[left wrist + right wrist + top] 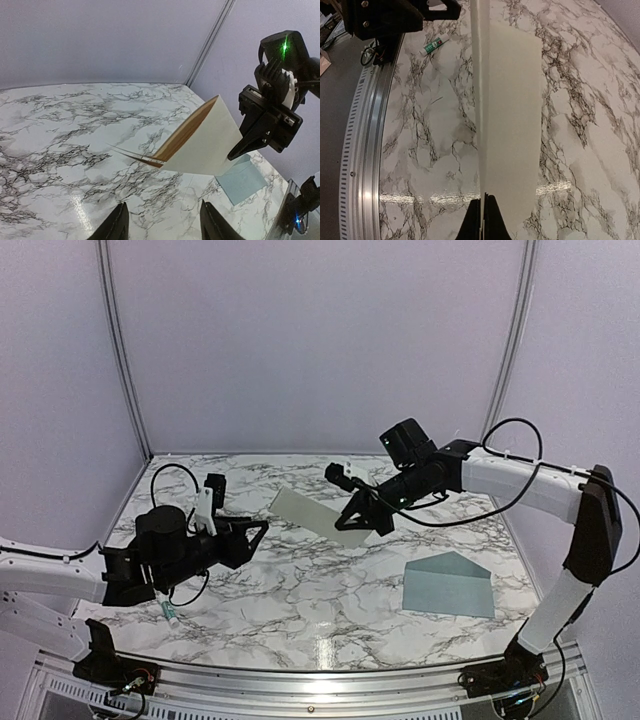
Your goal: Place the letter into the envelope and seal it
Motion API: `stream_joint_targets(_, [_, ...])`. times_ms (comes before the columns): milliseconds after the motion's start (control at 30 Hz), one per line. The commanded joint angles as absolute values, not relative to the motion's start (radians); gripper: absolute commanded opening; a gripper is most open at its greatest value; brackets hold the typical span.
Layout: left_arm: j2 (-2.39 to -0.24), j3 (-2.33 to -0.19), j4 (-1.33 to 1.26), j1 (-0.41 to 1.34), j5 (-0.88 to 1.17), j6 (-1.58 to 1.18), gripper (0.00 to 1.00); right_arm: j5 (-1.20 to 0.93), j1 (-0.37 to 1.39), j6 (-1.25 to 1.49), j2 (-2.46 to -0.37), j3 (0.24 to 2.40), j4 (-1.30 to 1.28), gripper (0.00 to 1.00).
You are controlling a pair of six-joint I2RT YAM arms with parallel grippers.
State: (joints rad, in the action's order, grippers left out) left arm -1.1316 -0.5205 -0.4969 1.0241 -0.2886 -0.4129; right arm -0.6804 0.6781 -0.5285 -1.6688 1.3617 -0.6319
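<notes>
The letter (312, 511) is a cream folded sheet, and my right gripper (363, 516) is shut on its right end, holding it off the marble table. In the right wrist view the letter (512, 110) stretches away edge-on from the pinched fingertips (490, 215). The left wrist view shows the letter (205, 142) hanging in the air ahead, its loose layers fanned at the near end. My left gripper (162, 212) is open and empty, a short way short of that end. The blue-grey envelope (448, 585) lies flat at the front right, flap open.
A small white and green tube (170, 616) lies near the left arm's base. A metal rail (300, 680) runs along the table's near edge. Pale walls close the back and both sides.
</notes>
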Motion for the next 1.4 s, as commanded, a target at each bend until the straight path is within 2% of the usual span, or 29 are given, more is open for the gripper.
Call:
stream_joint_targets(0, [-1.214, -0.532, -0.705, 1.031, -0.243, -0.526, 0.50, -0.703, 0.669, -0.419, -1.609, 1.343, -0.505, 0.00])
stream_joint_targets(133, [-1.301, -0.574, -0.732, 1.054, -0.356, -0.602, 0.62, -0.742, 0.669, -0.375, -1.605, 1.335, -0.456, 0.00])
stream_joint_targets(300, [-1.372, -0.564, -0.897, 1.056, -0.384, -0.653, 0.64, -0.767, 0.669, -0.363, -1.619, 1.344, -0.458, 0.00])
stream_joint_targets(500, [-1.429, -0.549, -1.081, 1.056, -0.358, -0.675, 0.63, -0.803, 0.669, -0.351, -1.632, 1.334, -0.456, 0.00])
stream_joint_targets(733, [-1.497, -0.569, -1.155, 1.054, -0.383, -0.750, 0.62, -0.833, 0.669, -0.345, -1.637, 1.327, -0.447, 0.00])
stream_joint_targets(1033, [-1.603, -0.572, -1.377, 1.052, -0.362, -0.792, 0.62, -0.974, 0.671, -0.345, -1.643, 1.301, -0.459, 0.00])
stream_joint_targets(1367, [-1.664, -0.558, -1.594, 1.051, -0.295, -0.772, 0.50, -0.962, 0.670, -0.325, -1.660, 1.290, -0.451, 0.00])
